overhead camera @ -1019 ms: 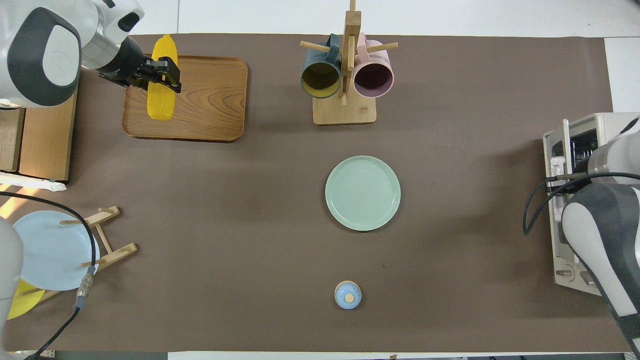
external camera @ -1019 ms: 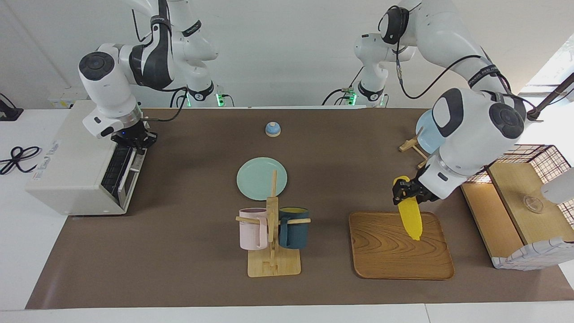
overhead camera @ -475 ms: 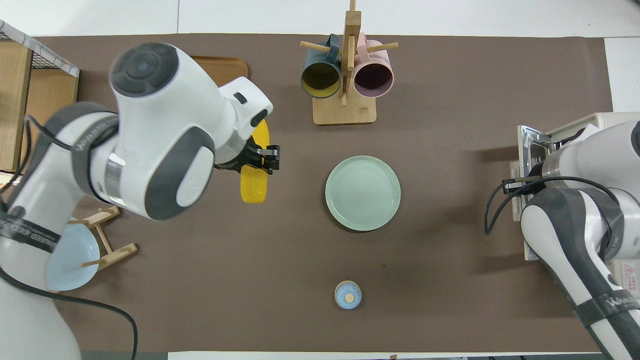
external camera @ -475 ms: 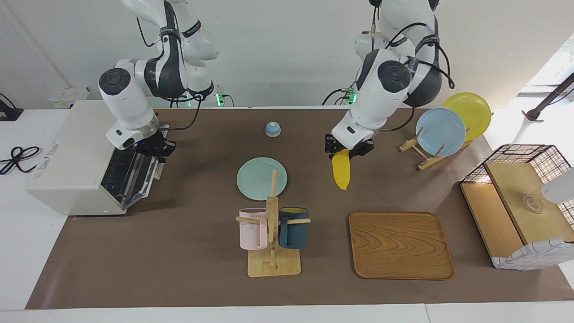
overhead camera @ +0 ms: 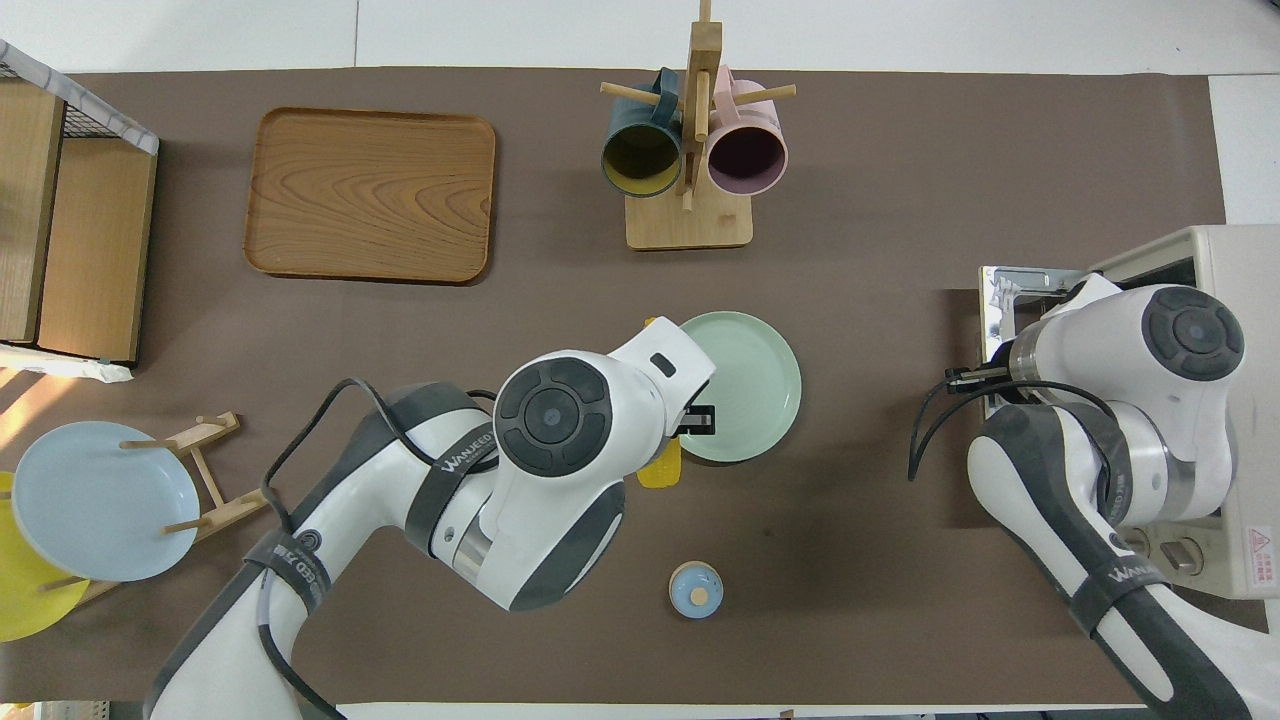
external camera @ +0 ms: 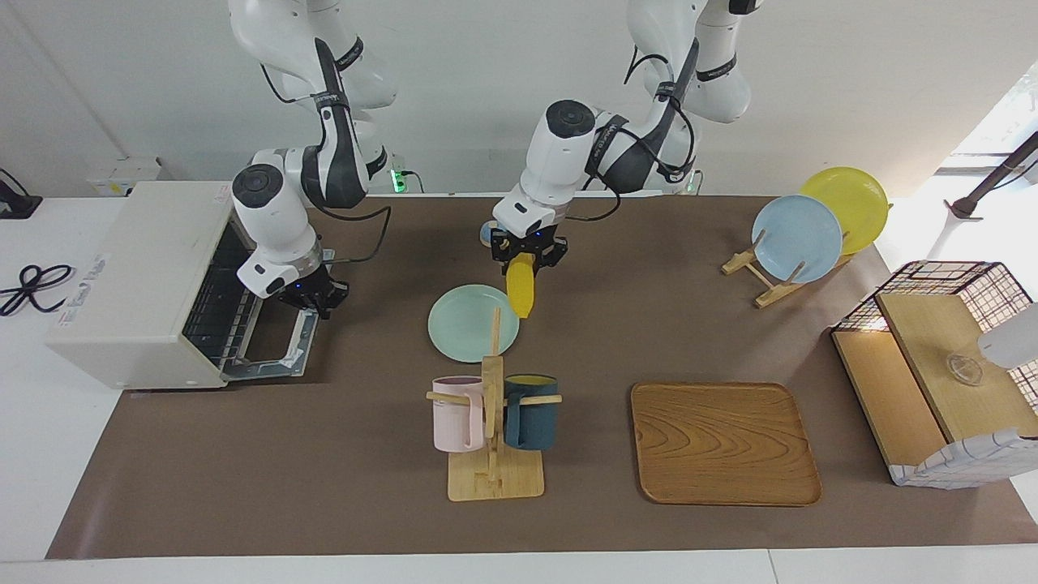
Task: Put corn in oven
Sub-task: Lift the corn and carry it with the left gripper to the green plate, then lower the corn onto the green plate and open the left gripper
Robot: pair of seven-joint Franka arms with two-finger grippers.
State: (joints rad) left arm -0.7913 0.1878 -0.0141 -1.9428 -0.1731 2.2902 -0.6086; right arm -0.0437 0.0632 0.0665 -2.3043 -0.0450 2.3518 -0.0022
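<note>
The yellow corn [external camera: 520,290] is held roughly level in my left gripper [external camera: 527,253], which is shut around its middle above the rim of the green plate [external camera: 466,328]. In the overhead view the left arm covers most of the corn [overhead camera: 660,471]. The cream-white oven [external camera: 122,276] stands at the right arm's end of the table, its door [external camera: 272,357] swung down almost flat and the wire rack showing inside. My right gripper [external camera: 312,296] is shut on the handle at the door's free edge. The oven also shows in the overhead view [overhead camera: 1240,270].
A mug rack [external camera: 493,422] with a pink and a dark blue mug stands farther from the robots than the plate. A wooden tray [external camera: 724,442], a plate stand [external camera: 799,235] with blue and yellow plates and a wire-and-wood basket box [external camera: 941,365] are toward the left arm's end. A small blue knob [overhead camera: 695,589] sits near the robots.
My left gripper lifted the corn off the wooden tray and carried it to the green plate's rim. My right gripper pulled the oven door from partly open to nearly flat open.
</note>
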